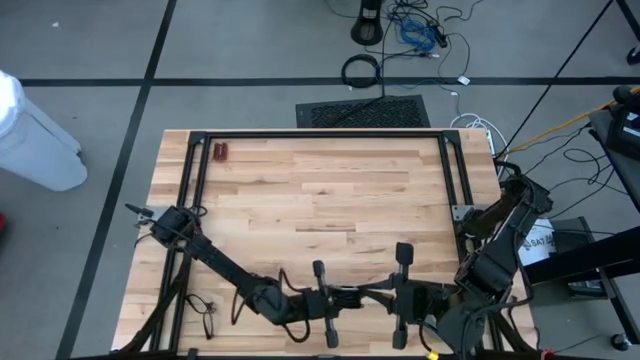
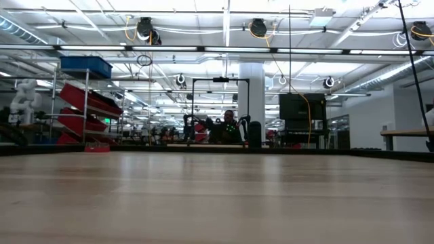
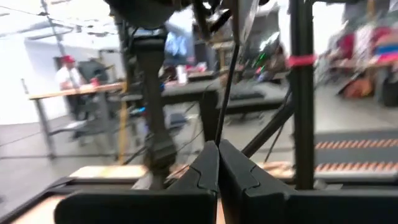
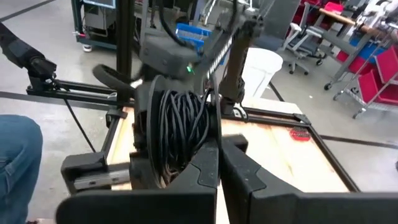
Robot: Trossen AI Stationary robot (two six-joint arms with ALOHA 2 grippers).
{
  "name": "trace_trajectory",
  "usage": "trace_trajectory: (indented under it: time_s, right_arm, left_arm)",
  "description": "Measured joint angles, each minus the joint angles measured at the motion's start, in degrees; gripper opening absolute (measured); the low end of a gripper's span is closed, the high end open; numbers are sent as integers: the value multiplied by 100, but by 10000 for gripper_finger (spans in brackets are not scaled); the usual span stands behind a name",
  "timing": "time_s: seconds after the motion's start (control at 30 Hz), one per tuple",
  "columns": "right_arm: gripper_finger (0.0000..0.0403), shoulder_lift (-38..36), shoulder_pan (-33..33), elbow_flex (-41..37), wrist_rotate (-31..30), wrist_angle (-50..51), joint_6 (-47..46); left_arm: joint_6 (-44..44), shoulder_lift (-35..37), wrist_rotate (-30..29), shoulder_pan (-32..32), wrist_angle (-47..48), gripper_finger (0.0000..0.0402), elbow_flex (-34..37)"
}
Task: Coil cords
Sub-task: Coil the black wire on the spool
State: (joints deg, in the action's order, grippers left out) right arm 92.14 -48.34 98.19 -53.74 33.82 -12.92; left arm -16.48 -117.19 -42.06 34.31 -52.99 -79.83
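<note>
The thin black cord shows in the right wrist view as a round bundle of several loops (image 4: 181,129), just beyond my right gripper (image 4: 219,155). One strand (image 3: 227,81) rises from my left gripper (image 3: 217,149). Both grippers are shut and face each other at the table's near edge, the left gripper (image 1: 335,298) and the right gripper (image 1: 393,293) a short way apart, with the cord bundle (image 1: 368,289) between them. The low view shows neither gripper nor the cord. My left gripper pinches a single strand of the cord (image 3: 220,138) between its two fingertips. The strand runs straight up and away from the tips, looking taut. My right gripper is shut with the bundle's lower loops (image 4: 186,163) right against its fingertips. The fingers hide the place of contact. The bundle stands upright, clear of the table.
A small red object (image 1: 219,152) lies at the table's far left. Black frame rails (image 1: 320,134) border the far half. A thick black cable loop (image 1: 361,70) lies on the floor beyond. A person's leg in jeans (image 4: 18,155) shows beside the table.
</note>
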Motion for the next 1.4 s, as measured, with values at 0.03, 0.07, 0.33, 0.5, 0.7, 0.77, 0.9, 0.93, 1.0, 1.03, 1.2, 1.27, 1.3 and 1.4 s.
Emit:
trace_trajectory:
  time_s: [0.03, 0.07, 0.33, 0.5, 0.7, 0.77, 0.9, 0.93, 1.0, 1.03, 1.2, 1.27, 1.3, 1.4]
  right_arm:
    - [0, 0, -2, 0, 8, 54, -65]
    - [0, 0, -2, 0, 8, 134, -155]
    - [0, -2, 2, 0, 201, 398, -421]
    - [0, 0, 71, 0, 479, 553, -669]
    - [0, 79, 237, 13, 913, 813, -920]
    - [0, 148, 334, 13, 1094, 790, -892]
    - [0, 214, 472, 11, 1426, 802, -866]
    - [0, 222, 500, 11, 1498, 814, -866]
    - [0, 243, 559, 11, 1539, 828, -864]
    - [0, 247, 571, 11, 1543, 830, -863]
    - [0, 247, 575, 11, 1528, 901, -953]
    - [0, 247, 551, 11, 1506, 947, -1096]
    - [0, 247, 533, 11, 1488, 992, -1148]
    - [0, 274, 510, 11, 1472, 1034, -1179]
  left_arm:
    - [-53, 66, -162, 40, 181, 2, 0]
    - [-64, 146, -323, 84, 406, 2, 2]
    - [969, 1108, -741, 262, 3296, 2, 2]
    - [1498, 1588, -623, 316, 4600, 2, 1]
    - [1701, 1839, -121, 370, 5142, 2, 2]
    - [1771, 1847, -89, 370, 5332, 2, 2]
    - [1804, 1845, -79, 371, 5594, 2, 2]
    - [1880, 1845, -77, 369, 5639, 2, 2]
    - [1912, 1843, -75, 369, 5712, 2, 2]
    - [1906, 1843, -75, 369, 5709, 2, 2]
    - [1920, 1843, -73, 366, 5821, 2, 2]
    - [1947, 1843, -70, 365, 5910, 2, 2]
    - [2029, 1843, -63, 365, 5970, 2, 2]
    - [2071, 1843, -45, 373, 6017, 2, 2]
